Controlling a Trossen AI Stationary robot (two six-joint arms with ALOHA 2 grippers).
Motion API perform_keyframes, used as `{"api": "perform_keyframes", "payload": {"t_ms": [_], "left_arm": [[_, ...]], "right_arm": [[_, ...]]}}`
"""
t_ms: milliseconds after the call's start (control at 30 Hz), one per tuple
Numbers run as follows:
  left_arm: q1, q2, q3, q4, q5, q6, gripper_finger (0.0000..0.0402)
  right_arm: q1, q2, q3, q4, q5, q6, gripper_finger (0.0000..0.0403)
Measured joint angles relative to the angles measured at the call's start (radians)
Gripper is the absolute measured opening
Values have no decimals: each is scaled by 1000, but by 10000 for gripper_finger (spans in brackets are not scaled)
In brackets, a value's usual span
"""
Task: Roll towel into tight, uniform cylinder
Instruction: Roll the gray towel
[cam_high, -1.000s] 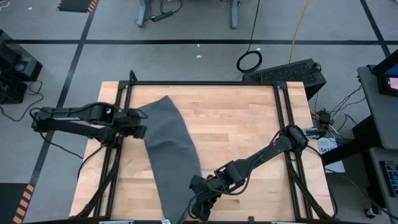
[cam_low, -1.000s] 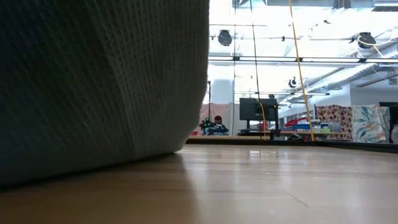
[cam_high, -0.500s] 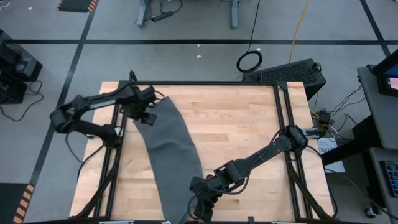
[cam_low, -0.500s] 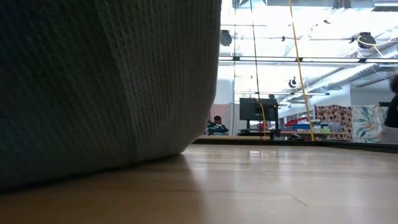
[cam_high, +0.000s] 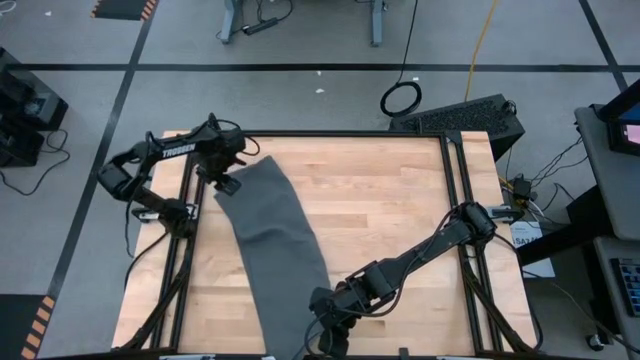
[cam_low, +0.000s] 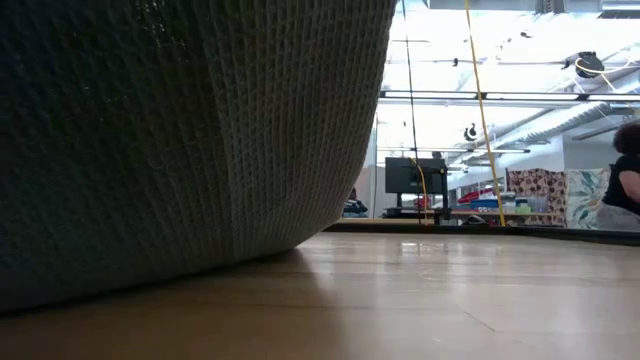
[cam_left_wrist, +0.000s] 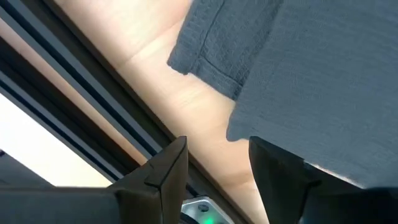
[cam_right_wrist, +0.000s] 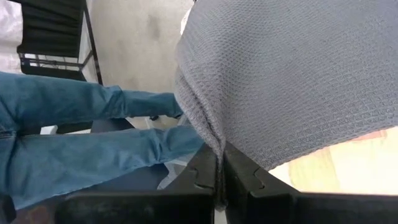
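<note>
The towel (cam_high: 275, 255) lies as a long folded strip running diagonally over the wooden table (cam_high: 390, 220), from the far left corner toward the near edge, where its end is held up off the table. It is not yet rolled at all, so this looks like the straightening stage, with each arm taking one end so the strip can be pulled flat and even before rolling starts. The right gripper (cam_high: 325, 335) sits at the near end with its fingers pinched together on a bunched fold of cloth, which the right wrist view shows squeezed between the two pads (cam_right_wrist: 245, 174); holding there keeps that end anchored. The left gripper (cam_high: 226, 172) hovers at the far end, just beside the towel's corner; in the left wrist view its fingers (cam_left_wrist: 171, 165) stand apart with only bare wood between them, the cloth edge just ahead. It seems placed to close on that corner. A person's legs (cam_right_wrist: 87, 130) in jeans show beyond the table.
</note>
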Motion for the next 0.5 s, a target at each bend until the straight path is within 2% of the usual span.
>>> {"api": "perform_keyframes", "payload": {"t_ms": [133,333,500], "left_arm": [[27,0,0,5,15,51,175],[21,0,-48,80,94,86,175],[12,1,-57,87,42,60,175]], "right_arm": [[0,0,0,-15,-27,-14,0],[0,0,0,-46,-48,-41,0],[0,0,0,-65,-51,-48,0]]}}
